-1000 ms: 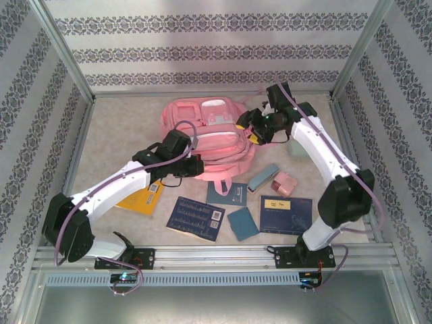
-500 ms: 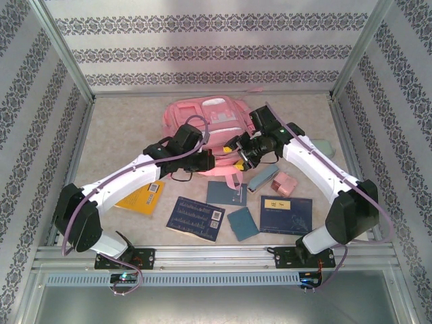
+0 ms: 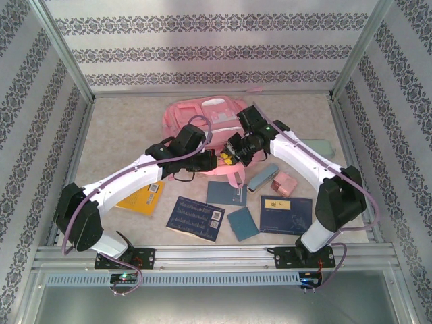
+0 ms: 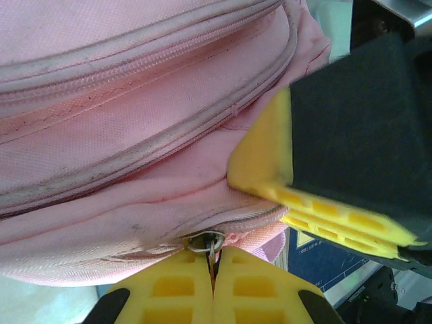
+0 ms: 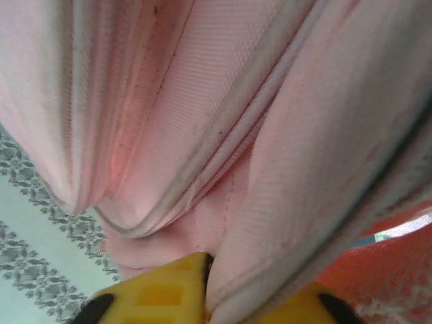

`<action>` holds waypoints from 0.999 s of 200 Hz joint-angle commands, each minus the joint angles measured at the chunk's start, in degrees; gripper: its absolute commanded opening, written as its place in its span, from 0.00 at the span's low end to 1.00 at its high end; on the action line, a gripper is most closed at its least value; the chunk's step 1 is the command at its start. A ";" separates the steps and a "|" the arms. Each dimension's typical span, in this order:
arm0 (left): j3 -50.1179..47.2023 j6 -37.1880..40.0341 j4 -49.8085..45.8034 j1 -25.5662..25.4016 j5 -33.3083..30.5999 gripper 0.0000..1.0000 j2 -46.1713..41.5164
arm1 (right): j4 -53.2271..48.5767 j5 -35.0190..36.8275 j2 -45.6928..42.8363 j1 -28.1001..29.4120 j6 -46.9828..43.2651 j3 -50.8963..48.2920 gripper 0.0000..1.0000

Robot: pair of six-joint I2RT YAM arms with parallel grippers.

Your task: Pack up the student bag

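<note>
You have open room on the table (image 3: pixel 118 131) at the far left corner and behind the pink bag (image 3: pixel 196 115). Along the near edge, books (image 3: pixel 196 217) and a small pink box (image 3: pixel 285 183) lie close together, leaving little room. The left arm (image 3: pixel 125 181) and right arm (image 3: pixel 300 156) meet at the bag's near side, blocking it.

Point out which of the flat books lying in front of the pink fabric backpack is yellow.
The leftmost flat book, partly under the left arm; the dark blue books and teal books lie further right.
</note>
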 commanded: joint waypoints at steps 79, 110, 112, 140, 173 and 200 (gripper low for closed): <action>-3.21 5.14 -4.10 1.89 -7.92 0.00 -4.64 | -3.07 0.47 -0.63 -5.75 -5.25 2.32 0.00; -5.58 5.32 -4.06 4.36 -8.56 0.00 -5.68 | -2.20 -0.16 -0.85 -6.32 -6.21 2.91 0.00; -5.75 5.30 -4.02 4.56 -8.50 0.00 -5.77 | -2.17 -0.17 -0.85 -6.19 -6.39 2.99 0.00; -7.59 5.67 -3.84 7.16 -8.21 0.00 -7.06 | -1.43 -2.06 -0.26 -6.57 -8.94 4.11 0.00; -9.32 6.03 -2.97 10.84 -6.51 0.00 -6.79 | -1.93 -5.45 1.70 -6.84 -17.19 7.45 0.00; -9.50 6.48 -1.93 14.15 -4.23 0.00 -5.85 | -4.19 -7.36 3.18 -7.23 -27.28 11.09 0.00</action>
